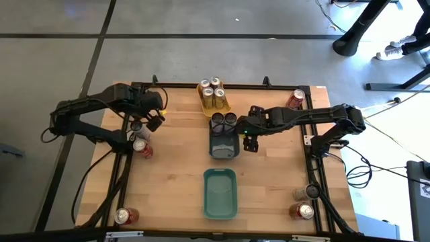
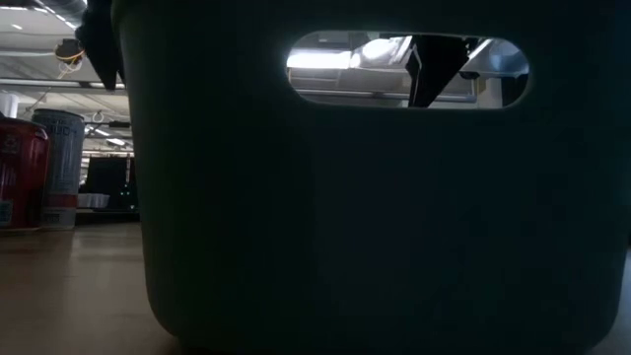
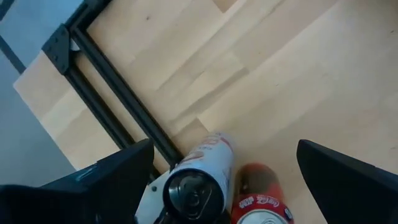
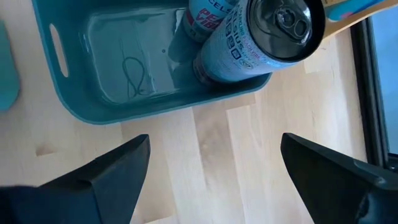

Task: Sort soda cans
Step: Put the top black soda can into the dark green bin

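Note:
My left gripper [image 1: 153, 122] hangs open at the table's left side, pointing steeply down over two upright soda cans: a pale grey one [image 3: 193, 183] and a red one [image 3: 258, 200]. Both stand on the wood beside the black frame rail. My right gripper [image 4: 216, 140] is open over bare wood, just right of the dark teal tray [image 1: 224, 146]. That tray holds two dark cans [image 4: 261, 37] at its far end. Several gold cans [image 1: 213, 94] stand in the yellow tray [image 1: 226, 107] at the far middle.
A second teal tray [image 1: 220, 205] lies at the near middle and fills most of the low view. Single cans stand at the far right corner and near left corner, and two at the near right corner [image 1: 304, 211]. Black frame rails [image 3: 118, 93] run along the table's sides.

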Motion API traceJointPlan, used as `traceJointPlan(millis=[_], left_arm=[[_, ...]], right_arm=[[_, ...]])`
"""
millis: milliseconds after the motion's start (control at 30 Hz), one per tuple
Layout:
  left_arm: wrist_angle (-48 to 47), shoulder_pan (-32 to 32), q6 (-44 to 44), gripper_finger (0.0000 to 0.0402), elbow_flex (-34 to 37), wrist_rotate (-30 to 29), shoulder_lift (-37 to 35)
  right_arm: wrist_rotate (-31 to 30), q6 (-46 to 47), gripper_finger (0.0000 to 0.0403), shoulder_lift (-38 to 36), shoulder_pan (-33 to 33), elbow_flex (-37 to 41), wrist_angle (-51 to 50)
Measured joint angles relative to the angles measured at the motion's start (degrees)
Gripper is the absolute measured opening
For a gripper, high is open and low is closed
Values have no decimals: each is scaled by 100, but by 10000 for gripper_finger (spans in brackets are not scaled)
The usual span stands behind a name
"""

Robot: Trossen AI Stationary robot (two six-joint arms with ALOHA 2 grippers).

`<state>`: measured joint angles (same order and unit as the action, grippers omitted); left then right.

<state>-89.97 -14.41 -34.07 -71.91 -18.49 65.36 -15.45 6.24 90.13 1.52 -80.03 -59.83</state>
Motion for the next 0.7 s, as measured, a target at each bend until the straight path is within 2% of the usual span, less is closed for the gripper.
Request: traceJointPlan(millis=[133,333,700], left_arm=[[-3,-142,326,383,322,70,5],[-12,-467,1132,383,928,515,9],[-5,-719,1868,383,1712,654,4]], right_arm=[[49,7,360,0,0,0,12],[52,11,360,0,0,0,17],[52,11,360,-4,0,0,170]])
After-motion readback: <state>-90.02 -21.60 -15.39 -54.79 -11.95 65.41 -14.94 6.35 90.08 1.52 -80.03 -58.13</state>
